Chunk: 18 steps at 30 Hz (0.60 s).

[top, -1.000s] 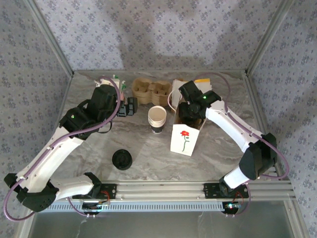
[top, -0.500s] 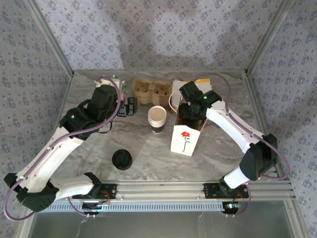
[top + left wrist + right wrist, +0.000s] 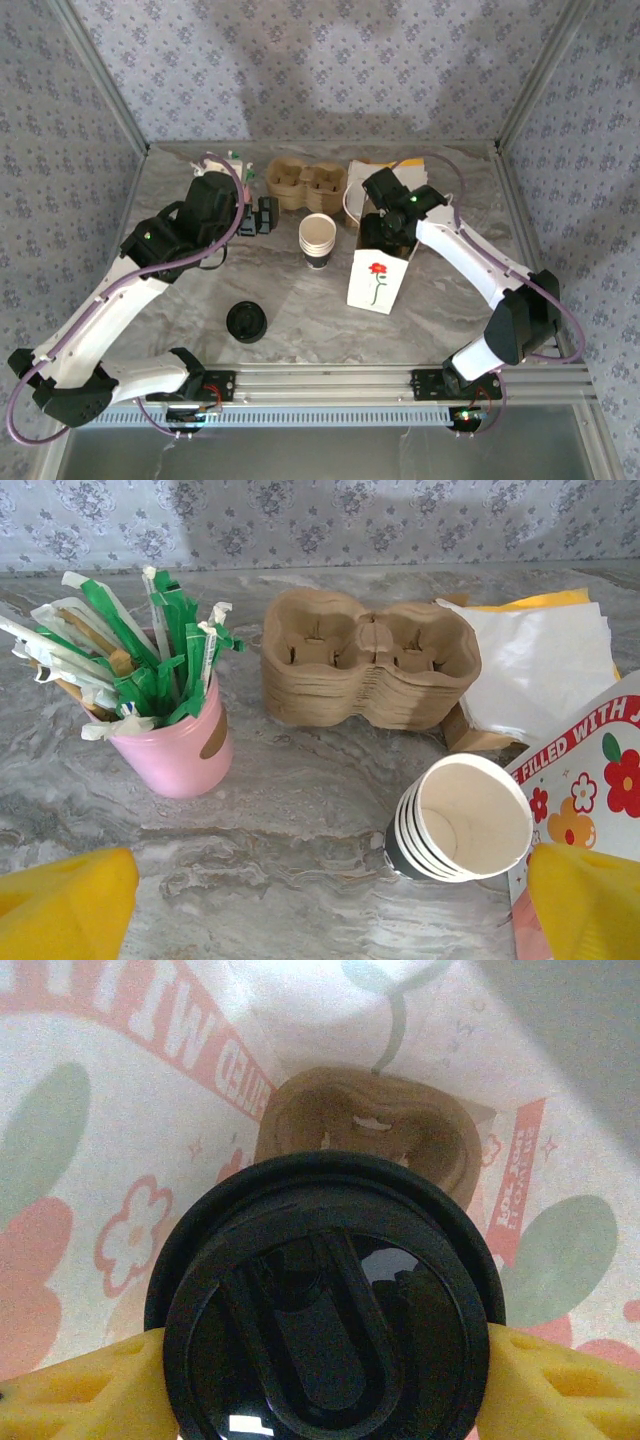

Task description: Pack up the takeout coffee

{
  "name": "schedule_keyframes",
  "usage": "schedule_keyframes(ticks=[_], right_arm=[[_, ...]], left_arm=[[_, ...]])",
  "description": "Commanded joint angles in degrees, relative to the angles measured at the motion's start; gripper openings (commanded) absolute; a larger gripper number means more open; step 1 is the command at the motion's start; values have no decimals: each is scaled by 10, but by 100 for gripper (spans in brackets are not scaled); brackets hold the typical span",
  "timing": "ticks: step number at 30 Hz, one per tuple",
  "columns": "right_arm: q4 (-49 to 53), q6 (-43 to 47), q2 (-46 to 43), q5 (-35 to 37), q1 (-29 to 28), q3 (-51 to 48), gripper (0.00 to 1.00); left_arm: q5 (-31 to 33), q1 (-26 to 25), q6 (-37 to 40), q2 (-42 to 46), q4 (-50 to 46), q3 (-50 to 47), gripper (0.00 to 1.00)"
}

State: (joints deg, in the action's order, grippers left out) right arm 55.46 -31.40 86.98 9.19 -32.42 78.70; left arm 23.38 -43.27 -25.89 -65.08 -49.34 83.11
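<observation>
**Left arm** (image 3: 110,300) and **right arm** (image 3: 470,262): slender white link shells joined by bulky black joint housings, each ending below in a black base block (left (image 3: 190,368), right (image 3: 452,378)).

**Cable:** a thin mauve lead follows each arm and bows outward in loops (left (image 3: 222,163), right (image 3: 445,156)).

**Indicator:** a small green light is set in a black housing on each arm (left (image 3: 148,236), right (image 3: 411,198)).

**Left pincer** (image 3: 266,215) and **right pincer** (image 3: 385,238): black bodies. The wrist views show bright yellow, blunt fingers (left (image 3: 65,905), right (image 3: 560,1390)), the right ones with shallow triangular recesses moulded in.
</observation>
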Motion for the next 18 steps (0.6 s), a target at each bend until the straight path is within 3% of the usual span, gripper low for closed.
schedule_keyframes(ticks=[1,18], right_arm=[[13,5,-1,-7,8,-13,69],[1,5,2,-8,9,-21,71]], left_arm=[[10,-3,12,-1,0,18,100],[12,-6,12,-4,-5,24,100]])
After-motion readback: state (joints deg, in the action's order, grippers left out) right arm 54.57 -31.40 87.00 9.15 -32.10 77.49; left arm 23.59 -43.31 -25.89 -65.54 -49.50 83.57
